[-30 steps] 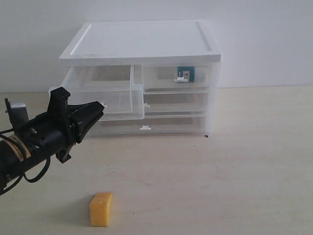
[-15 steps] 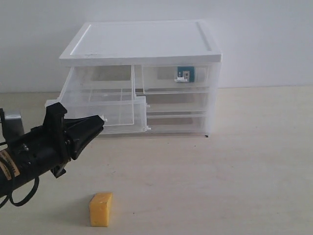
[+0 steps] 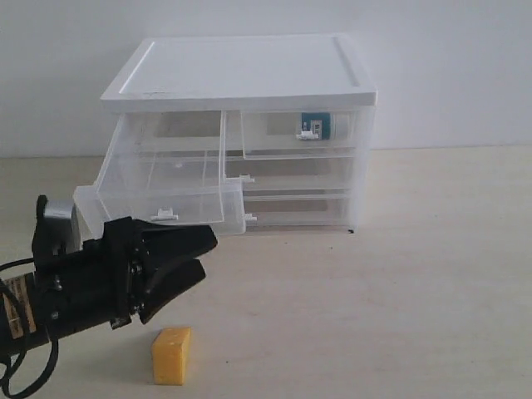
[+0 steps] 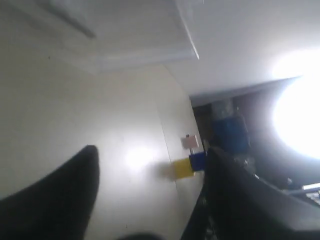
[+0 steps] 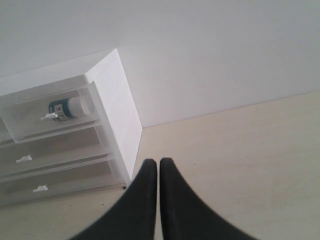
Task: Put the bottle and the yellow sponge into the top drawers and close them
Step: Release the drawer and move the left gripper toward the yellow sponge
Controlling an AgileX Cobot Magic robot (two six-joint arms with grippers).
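Observation:
The yellow sponge (image 3: 171,355) stands on the table near the front; the left wrist view shows another yellow thing ahead, nearer one finger. My left gripper (image 3: 204,253) hangs open just above and behind it, below the top left drawer (image 3: 170,187), holding nothing; its jaws (image 4: 152,151) are wide apart. That drawer is pulled far out, sags forward and looks empty. The bottle (image 3: 316,126) lies inside the shut top right drawer (image 3: 299,133), also seen as the bottle (image 5: 70,108) in the right wrist view. My right gripper (image 5: 158,162) is shut on nothing, off the exterior view.
The white-topped cabinet (image 3: 249,71) stands at the back against a pale wall. Two full-width drawers (image 3: 299,179) below are shut. Bare table (image 3: 399,291) stretches to the right of the sponge and in front of the cabinet.
The left gripper came off the top left drawer's handle, dropped below it toward the sponge and opened. The drawer slid farther out and tilted down.

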